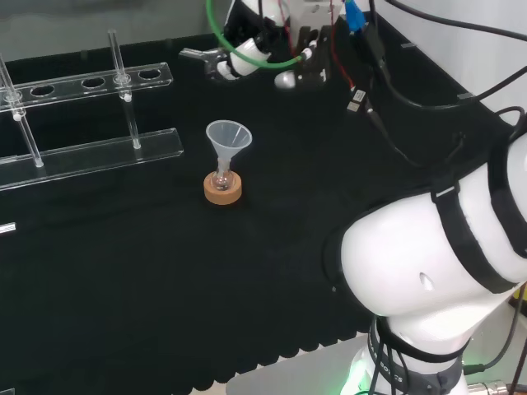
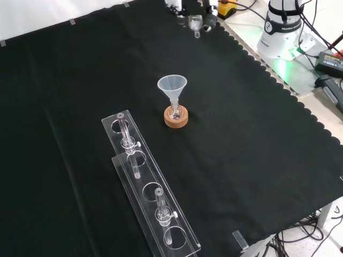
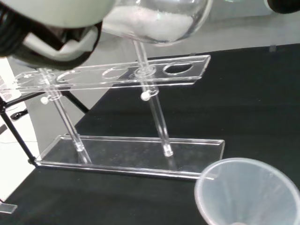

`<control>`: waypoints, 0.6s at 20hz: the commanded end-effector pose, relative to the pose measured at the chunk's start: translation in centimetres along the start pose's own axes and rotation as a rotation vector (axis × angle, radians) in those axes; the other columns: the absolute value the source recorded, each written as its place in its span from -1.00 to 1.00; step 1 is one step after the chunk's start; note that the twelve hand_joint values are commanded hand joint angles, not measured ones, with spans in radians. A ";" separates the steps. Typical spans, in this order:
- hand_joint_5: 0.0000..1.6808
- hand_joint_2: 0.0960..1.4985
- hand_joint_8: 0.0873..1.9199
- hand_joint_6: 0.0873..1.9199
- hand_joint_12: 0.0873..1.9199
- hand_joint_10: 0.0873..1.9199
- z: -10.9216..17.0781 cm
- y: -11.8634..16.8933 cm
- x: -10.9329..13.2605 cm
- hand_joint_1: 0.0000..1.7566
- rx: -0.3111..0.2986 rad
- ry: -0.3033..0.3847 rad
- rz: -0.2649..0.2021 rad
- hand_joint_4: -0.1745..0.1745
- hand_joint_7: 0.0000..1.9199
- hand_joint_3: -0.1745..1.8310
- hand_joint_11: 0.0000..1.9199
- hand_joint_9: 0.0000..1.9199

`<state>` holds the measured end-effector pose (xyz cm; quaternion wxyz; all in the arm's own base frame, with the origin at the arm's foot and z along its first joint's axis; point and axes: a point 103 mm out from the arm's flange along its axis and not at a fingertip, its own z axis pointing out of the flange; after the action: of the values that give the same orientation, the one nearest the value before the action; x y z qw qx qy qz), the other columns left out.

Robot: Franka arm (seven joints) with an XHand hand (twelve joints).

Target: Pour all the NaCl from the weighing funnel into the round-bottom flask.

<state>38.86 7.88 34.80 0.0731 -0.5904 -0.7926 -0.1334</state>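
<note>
While the weighing funnel [image 3: 157, 18] with its white salt hangs close by the hand [image 3: 51, 28] in the wrist view, I cannot tell how the fingers sit on it. The round-bottom flask [image 1: 221, 178] stands on a cork ring [image 1: 223, 189] in the middle of the cloth, with a plastic funnel [image 1: 228, 138] in its neck, just right of the clear rack [image 1: 82, 123] in the head view. I think the hand should go right over the plastic funnel, then tip slowly so no salt spills.

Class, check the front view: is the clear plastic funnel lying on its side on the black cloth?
No: the funnel stands upright, its stem in the small flask on the cork ring.
</note>
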 end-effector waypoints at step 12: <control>0.90 -0.52 -0.54 -0.91 -0.49 -1.00 4.0 -0.1 1.3 0.40 0.078 -0.110 0.115 -1.00 0.81 0.07 0.80 0.90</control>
<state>37.79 10.48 33.13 0.0702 -0.6185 -0.7762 -0.1006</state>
